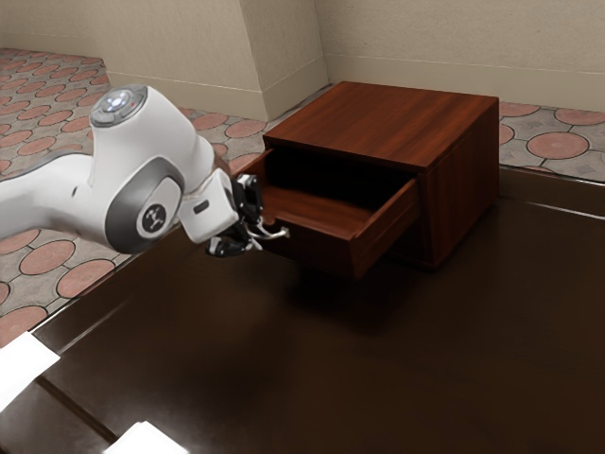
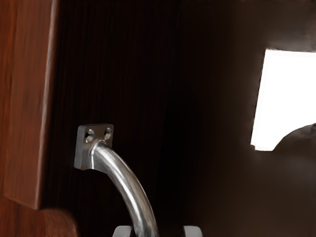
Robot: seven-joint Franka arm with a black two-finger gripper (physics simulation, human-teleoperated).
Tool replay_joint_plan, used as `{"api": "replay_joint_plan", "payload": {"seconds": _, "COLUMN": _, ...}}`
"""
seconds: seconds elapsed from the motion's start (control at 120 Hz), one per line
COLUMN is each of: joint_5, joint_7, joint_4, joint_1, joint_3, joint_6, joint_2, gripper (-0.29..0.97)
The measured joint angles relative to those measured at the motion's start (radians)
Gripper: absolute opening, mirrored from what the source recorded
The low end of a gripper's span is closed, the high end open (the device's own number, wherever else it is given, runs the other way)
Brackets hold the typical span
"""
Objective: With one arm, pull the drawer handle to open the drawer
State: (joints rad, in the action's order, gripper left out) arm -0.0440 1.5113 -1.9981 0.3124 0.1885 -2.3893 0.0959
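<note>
Exterior view: the white arm (image 1: 142, 194) comes in from nine o'clock and ends in the black gripper (image 1: 255, 234), left of the picture's middle. The wooden cabinet (image 1: 388, 118) stands on the dark glossy table (image 1: 331, 369), at about two o'clock from the gripper. The drawer (image 1: 383, 227) is pulled well out of the cabinet toward seven o'clock, and its inner floor lies open to sight under the cabinet's top. The silver handle (image 1: 276, 232) is on the drawer's shaded front, just at three o'clock of the gripper and right against it. I cannot tell whether the gripper is clamped on the handle or only set around it. Two white sheets (image 1: 19, 364) lie on the table near the seven o'clock corner, well apart from the cabinet. A tiled floor (image 1: 47, 104) shows at ten o'clock and a pale wall (image 1: 189, 43) at twelve.

Wrist view: the handle (image 2: 121, 180) is a curved, polished metal bar. It rises from just under the hand to a small mounting plate (image 2: 94, 140) with two screw holes. The plate is fixed flat on the drawer's dark, grained front (image 2: 123, 64). A reddish wood panel (image 2: 24, 98) runs along that dark front, on the plate's far side from the table; I cannot tell which part of the furniture it is. Past the handle, the dark table (image 2: 222, 187) carries a bright white patch (image 2: 286, 98), well apart from the handle.
</note>
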Motion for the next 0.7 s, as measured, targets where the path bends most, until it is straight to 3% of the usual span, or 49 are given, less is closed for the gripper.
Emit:
{"api": "replay_joint_plan", "payload": {"seconds": 0.367, "joint_5": 0.002, "joint_7": -0.002, "joint_4": -0.041, "joint_1": -0.002, "joint_3": -0.007, "joint_6": 0.002, "joint_2": 0.053, "gripper": 0.04}}
{"api": "replay_joint_plan", "payload": {"seconds": 0.433, "joint_5": 0.018, "joint_7": 0.0, "joint_4": -0.022, "joint_1": 0.001, "joint_3": 0.0, "joint_6": 0.037, "joint_2": 0.141, "gripper": 0.09}}
{"api": "replay_joint_plan", "payload": {"seconds": 0.517, "joint_5": 0.067, "joint_7": 0.009, "joint_4": 0.093, "joint_1": -0.01, "joint_3": 0.005, "joint_6": 0.145, "joint_2": 0.246, "gripper": 0.2}}
{"api": "replay_joint_plan", "payload": {"seconds": 0.625, "joint_5": 0.102, "joint_7": 0.019, "joint_4": 0.307, "joint_1": -0.005, "joint_3": 0.001, "joint_6": 0.387, "joint_2": 0.202, "gripper": 0.39}}
{"api": "replay_joint_plan", "payload": {"seconds": 0.7, "joint_5": 0.111, "joint_7": 0.024, "joint_4": 0.364, "joint_1": -0.002, "joint_3": -0.009, "joint_6": 0.567, "joint_2": 0.196, "gripper": 0.48}}
